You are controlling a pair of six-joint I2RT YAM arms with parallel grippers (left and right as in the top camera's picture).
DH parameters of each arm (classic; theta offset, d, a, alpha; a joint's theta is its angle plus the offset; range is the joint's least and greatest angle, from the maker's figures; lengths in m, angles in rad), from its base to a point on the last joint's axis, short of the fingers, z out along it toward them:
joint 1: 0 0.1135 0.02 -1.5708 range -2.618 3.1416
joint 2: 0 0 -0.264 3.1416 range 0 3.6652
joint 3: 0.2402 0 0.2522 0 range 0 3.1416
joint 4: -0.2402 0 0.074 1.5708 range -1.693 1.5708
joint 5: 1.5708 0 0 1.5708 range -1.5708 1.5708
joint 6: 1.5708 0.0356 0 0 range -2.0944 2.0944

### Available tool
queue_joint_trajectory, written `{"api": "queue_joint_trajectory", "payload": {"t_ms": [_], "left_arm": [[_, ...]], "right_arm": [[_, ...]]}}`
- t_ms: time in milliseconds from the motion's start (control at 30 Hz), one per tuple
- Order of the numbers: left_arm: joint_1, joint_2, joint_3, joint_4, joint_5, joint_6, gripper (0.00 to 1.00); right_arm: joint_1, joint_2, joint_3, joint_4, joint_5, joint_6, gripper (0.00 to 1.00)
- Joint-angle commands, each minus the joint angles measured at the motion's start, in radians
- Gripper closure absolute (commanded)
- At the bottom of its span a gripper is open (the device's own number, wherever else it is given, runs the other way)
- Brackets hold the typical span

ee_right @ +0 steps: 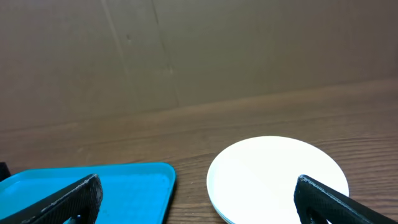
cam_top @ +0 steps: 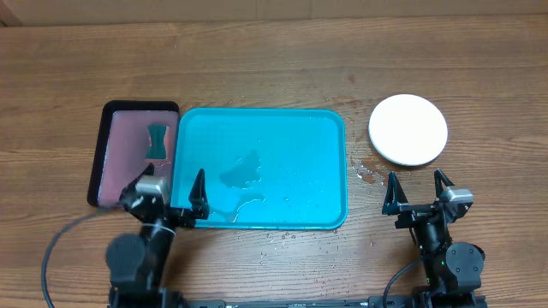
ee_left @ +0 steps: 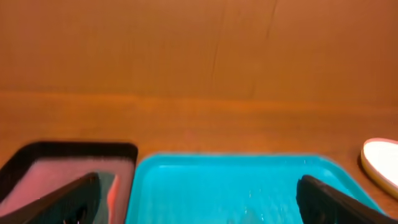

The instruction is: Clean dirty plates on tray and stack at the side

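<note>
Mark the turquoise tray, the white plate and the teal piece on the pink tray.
turquoise tray point(cam_top: 291, 137): overhead view, bare floor toward its far side.
white plate point(cam_top: 408, 130): overhead view, middle of its top face.
teal piece point(cam_top: 156, 141): overhead view, its narrow waist.

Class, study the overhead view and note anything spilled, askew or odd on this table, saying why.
Clear liquid lies pooled near the middle of the turquoise tray, and droplets lie outside it on the wooden table, between the tray and the white plate and along the tray's front rim. Nothing else looks askew.
</note>
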Motion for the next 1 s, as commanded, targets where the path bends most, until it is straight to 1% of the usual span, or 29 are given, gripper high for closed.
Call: {"api": "queue_joint_trajectory", "payload": {"t_ms": [0,133,167,267,367,500,533,967], "left_arm": [[-0.013,-0.116,-0.101,0.086,-0.004,-0.031,0.0],[-0.013,-0.22,-0.188,0.172,-0.011,-0.027,0.0],[-0.018,-0.246,-0.19,0.156,-0.02,-0.016,0.0],[-0.032,-0.244,-0.189,0.166,-0.038,0.052,0.0],[-0.042,-0.244,-0.19,0.12,-0.064,0.078,0.0],[-0.044,-0.244,-0.19,-0.032,-0.064,0.077,0.0],[-0.045,-0.244,-0.19,-0.044,-0.065,0.077,0.0],[-0.045,-0.243,-0.19,-0.04,-0.064,0.077,0.0]], "right_arm": [[-0.006,-0.009,-0.011,0.008,-0.005,-0.001,0.0],[-0.006,-0.009,-0.011,0.008,-0.005,-0.001,0.0],[-0.006,-0.009,-0.011,0.008,-0.005,-0.001,0.0],[-0.006,-0.009,-0.011,0.008,-0.005,-0.001,0.0],[-0.006,-0.009,-0.011,0.008,-0.005,-0.001,0.0],[-0.006,-0.009,-0.011,0.008,-0.005,-0.001,0.0],[-0.006,-0.009,-0.011,0.008,-0.005,-0.001,0.0],[-0.006,-0.009,-0.011,0.008,-0.005,-0.001,0.0]]}}
